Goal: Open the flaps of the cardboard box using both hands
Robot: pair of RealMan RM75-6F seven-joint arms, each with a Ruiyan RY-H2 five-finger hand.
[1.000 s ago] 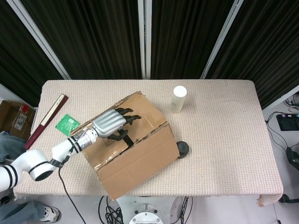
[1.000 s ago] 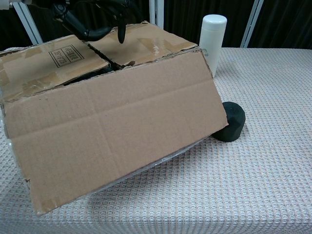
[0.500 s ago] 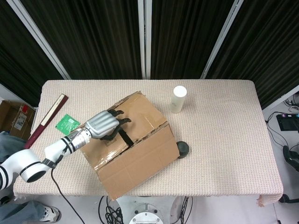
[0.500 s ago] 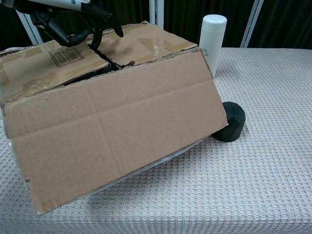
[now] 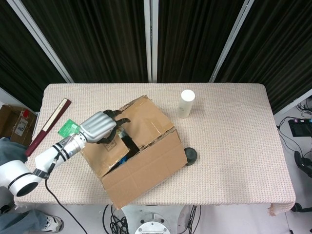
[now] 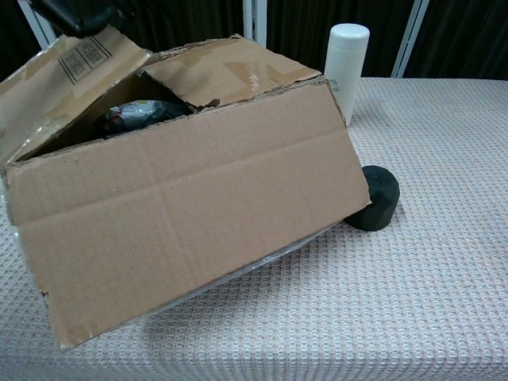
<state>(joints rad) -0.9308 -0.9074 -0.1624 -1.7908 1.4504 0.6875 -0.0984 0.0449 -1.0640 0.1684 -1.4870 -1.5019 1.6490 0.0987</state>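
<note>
The cardboard box (image 5: pixel 141 161) sits tilted at the table's middle, its right end beside a black round object (image 5: pixel 190 155). My left hand (image 5: pixel 100 126) grips the edge of the box's left flap (image 6: pixel 67 79) and holds it lifted, so a gap shows in the top. In the chest view only the dark fingers (image 6: pixel 75 12) show, at the top left corner above that flap. The right flap (image 6: pixel 230 70) lies flat and closed. Something dark and shiny (image 6: pixel 135 115) is visible inside the box. My right hand appears in neither view.
A white cylinder (image 5: pixel 186 103) stands behind the box to the right. A green packet (image 5: pixel 69 129) and a dark red flat stick (image 5: pixel 48 126) lie near the table's left edge. The black round object (image 6: pixel 373 198) touches the box's lower right corner.
My left hand moved left and pulled the left flap up from flat to raised. The slit between the flaps widened, showing the box's inside.
</note>
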